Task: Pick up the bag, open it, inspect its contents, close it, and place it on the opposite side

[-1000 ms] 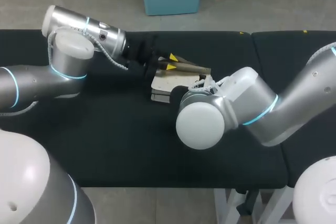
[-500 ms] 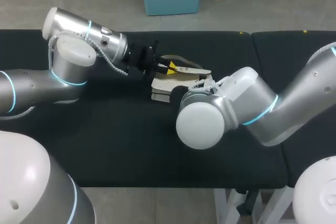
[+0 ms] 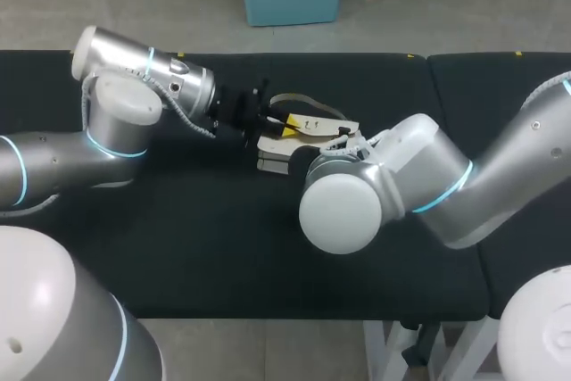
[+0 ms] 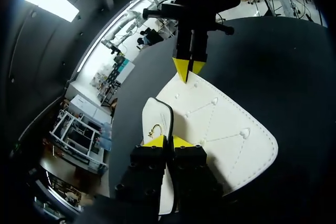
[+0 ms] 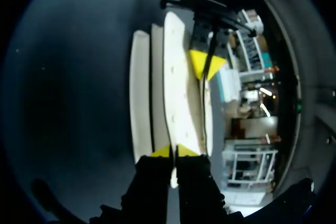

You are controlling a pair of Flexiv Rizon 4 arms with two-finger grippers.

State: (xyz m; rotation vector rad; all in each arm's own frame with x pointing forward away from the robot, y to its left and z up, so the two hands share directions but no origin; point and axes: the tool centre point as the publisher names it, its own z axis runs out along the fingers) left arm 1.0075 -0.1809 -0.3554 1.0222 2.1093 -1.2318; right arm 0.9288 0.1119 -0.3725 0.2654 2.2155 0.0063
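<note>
A flat white bag (image 3: 275, 145) lies on the black table, its quilted flap (image 4: 220, 129) facing up. From the left, my left gripper (image 3: 278, 121) is shut on the edge of the bag's flap, while the thin strap (image 3: 303, 101) arches free behind it. In the left wrist view the yellow tips (image 4: 168, 141) pinch that edge beside a gold clasp (image 4: 156, 128). My right gripper (image 5: 172, 151) is shut on the flap's opposite edge (image 5: 176, 93), facing my left gripper (image 5: 207, 65). In the head view my right arm's wrist (image 3: 357, 194) hides the right gripper's fingers.
Black padded table (image 3: 223, 247) stretches wide around the bag, with a seam to a second pad (image 3: 517, 86) at the right. Both arms crowd the middle, their grippers a bag's length apart.
My left gripper's fingers came together on the flap's edge and moved down a little. The strap now arches higher over the bag. The right arm has not moved.
</note>
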